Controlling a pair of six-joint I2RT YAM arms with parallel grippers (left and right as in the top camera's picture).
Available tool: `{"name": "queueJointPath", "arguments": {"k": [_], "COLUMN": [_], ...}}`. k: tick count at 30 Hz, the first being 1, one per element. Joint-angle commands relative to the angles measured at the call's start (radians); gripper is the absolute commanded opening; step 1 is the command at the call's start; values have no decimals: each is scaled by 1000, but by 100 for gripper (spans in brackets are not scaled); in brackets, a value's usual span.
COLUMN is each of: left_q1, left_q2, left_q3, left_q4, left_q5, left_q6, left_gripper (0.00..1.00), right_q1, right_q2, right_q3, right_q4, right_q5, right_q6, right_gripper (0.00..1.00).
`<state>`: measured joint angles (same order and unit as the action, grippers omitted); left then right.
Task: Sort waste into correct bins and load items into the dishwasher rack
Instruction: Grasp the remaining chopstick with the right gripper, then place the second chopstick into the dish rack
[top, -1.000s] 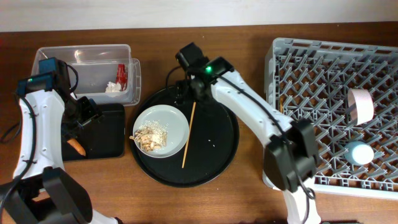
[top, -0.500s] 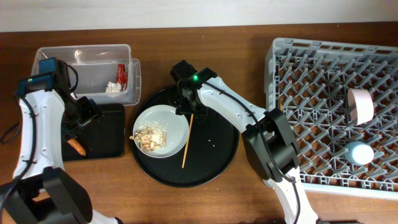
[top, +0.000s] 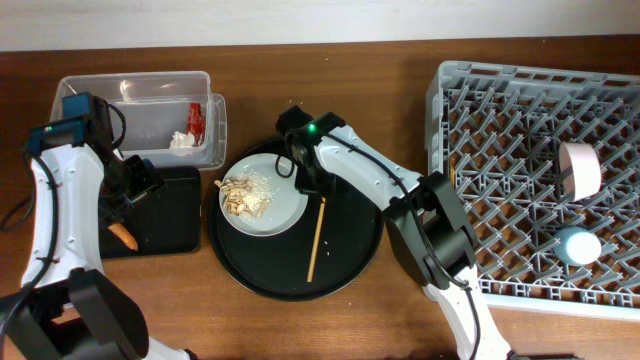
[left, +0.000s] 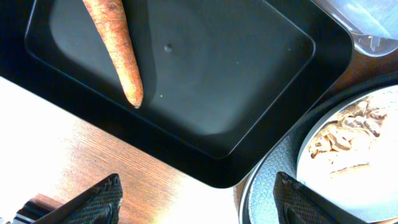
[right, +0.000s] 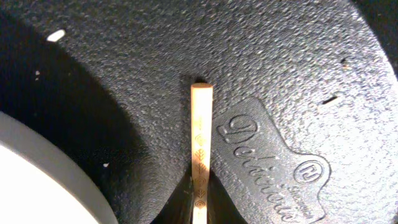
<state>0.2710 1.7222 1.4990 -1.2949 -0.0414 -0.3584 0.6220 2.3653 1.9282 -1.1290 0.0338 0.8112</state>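
My right gripper (top: 311, 186) is shut on the upper end of a wooden chopstick (top: 316, 240), which lies on the round black tray (top: 350, 250). In the right wrist view the chopstick (right: 201, 137) runs up from between the shut jaws of the right gripper (right: 200, 202). The pale plate (top: 285, 210) carries beige food scraps (top: 243, 195) just left of it. My left gripper (top: 140, 186) hangs open over the shallow black tray (top: 170, 215), where a carrot stick (left: 115, 50) lies. The clear tub (top: 140, 95) holds a red wrapper (top: 196, 120) and white paper (top: 182, 141).
The grey dishwasher rack (top: 500, 150) fills the right side, with a white bowl (top: 580, 168) on its side and a light-blue cup (top: 578, 245) in it. Bare wooden table (top: 150, 300) shows in front of the trays.
My right gripper came down onto the chopstick and shut on its top end. The chopstick shifted right and toward the front, and the plate slid toward the back. The left arm stayed put.
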Motion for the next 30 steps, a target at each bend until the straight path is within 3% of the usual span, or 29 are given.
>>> {"name": "queueJointPath", "arguments": {"k": [1, 6, 14, 18, 24, 28, 30], "left_q1": [0, 0, 0, 0, 0, 0, -3], "left_q2": [-6, -6, -6, -6, -6, -6, -6], "left_q3": [7, 7, 7, 7, 7, 7, 7], "left_q4": [-1, -2, -2, -5, -8, -9, -9], "left_q5": [-11, -11, -7, -7, -7, -6, 2], "left_q6": [15, 15, 15, 15, 15, 15, 15], "left_gripper": [77, 77, 77, 77, 78, 78, 77], "right_q1": [-50, -107, -312, -489, -595, -595, -603], "right_q2": [24, -16, -427, -454, -453, -455, -476], "right_q3": [-6, -2, 2, -18, -243, -305, -253], "right_q4": [-6, -42, -136, -228, -101, -24, -44], "right_q5": [23, 24, 28, 28, -2, 1, 2], "right_q6": [-84, -256, -600, -624, -677, -676, -676], "right_gripper": [7, 4, 4, 4, 5, 35, 42]}}
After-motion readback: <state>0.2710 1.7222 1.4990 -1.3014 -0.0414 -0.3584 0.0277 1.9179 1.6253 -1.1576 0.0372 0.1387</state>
